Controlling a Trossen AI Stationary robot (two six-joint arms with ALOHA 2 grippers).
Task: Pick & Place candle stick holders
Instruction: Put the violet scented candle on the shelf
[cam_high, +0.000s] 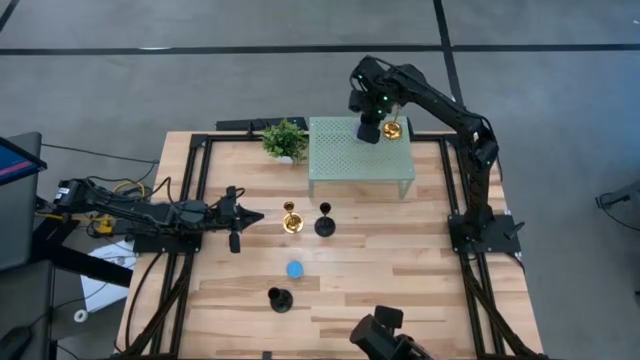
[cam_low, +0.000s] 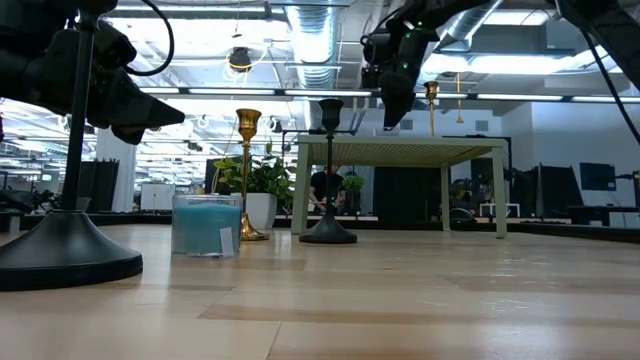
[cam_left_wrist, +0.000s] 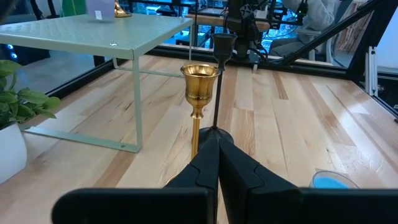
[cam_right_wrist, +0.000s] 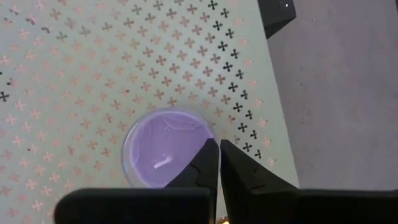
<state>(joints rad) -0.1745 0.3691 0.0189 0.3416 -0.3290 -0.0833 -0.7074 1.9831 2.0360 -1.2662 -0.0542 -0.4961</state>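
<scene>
A pale green perforated side table (cam_high: 345, 160) stands at the back of the wooden table. On its far right corner stands a gold candle stick holder (cam_high: 394, 128), and at the middle of its back part a low purple one (cam_right_wrist: 163, 149). My right gripper (cam_right_wrist: 219, 144) hangs shut just above the purple one's rim, pointing steeply down, with nothing between its fingers. On the wood, a gold holder (cam_high: 291, 221) and a black one (cam_high: 325, 224) stand on their round bases. A low blue one (cam_high: 295, 269) and another black one (cam_high: 279, 298) stand nearer. My left gripper (cam_high: 258, 216) is shut, level, left of the gold holder.
A small leafy plant in a white pot (cam_high: 285, 140) stands at the side table's left corner. Dark frame rails (cam_high: 470, 290) run along the wooden table's left and right sides. Camera gear (cam_high: 385, 335) sits at the near edge. Bare wood lies right of the holders.
</scene>
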